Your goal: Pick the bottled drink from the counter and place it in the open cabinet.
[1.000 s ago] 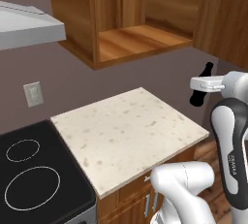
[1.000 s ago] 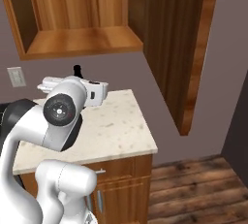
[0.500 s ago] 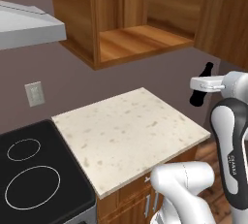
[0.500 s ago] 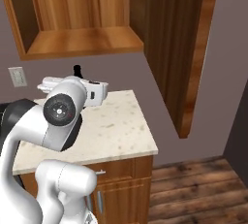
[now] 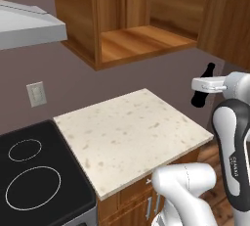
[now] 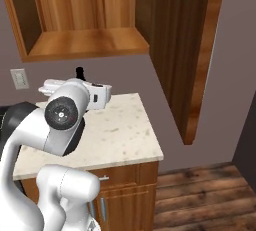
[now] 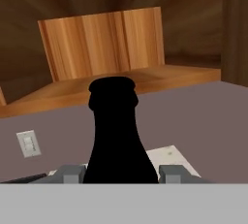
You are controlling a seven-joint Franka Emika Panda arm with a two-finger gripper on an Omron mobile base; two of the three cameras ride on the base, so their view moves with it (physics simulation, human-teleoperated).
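Two burner rings mark the black stove (image 5: pixel 34 186) at far left, under the grey range hood (image 5: pixel 27 24). Next comes the small speckled countertop (image 5: pixel 132 137), with the open cabinet (image 5: pixel 132 44) above it. Rightmost, the claw (image 5: pixel 201 86) grips the bottled drink (image 5: pixel 203 92) upright in the air, beside the countertop's right edge.

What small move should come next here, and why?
Probably lift further, then advance toward the open cabinet. The end effector grips the bottled drink upright, but the hand view shows the bottle's cap level with the shelf edge, so its base would likely strike.
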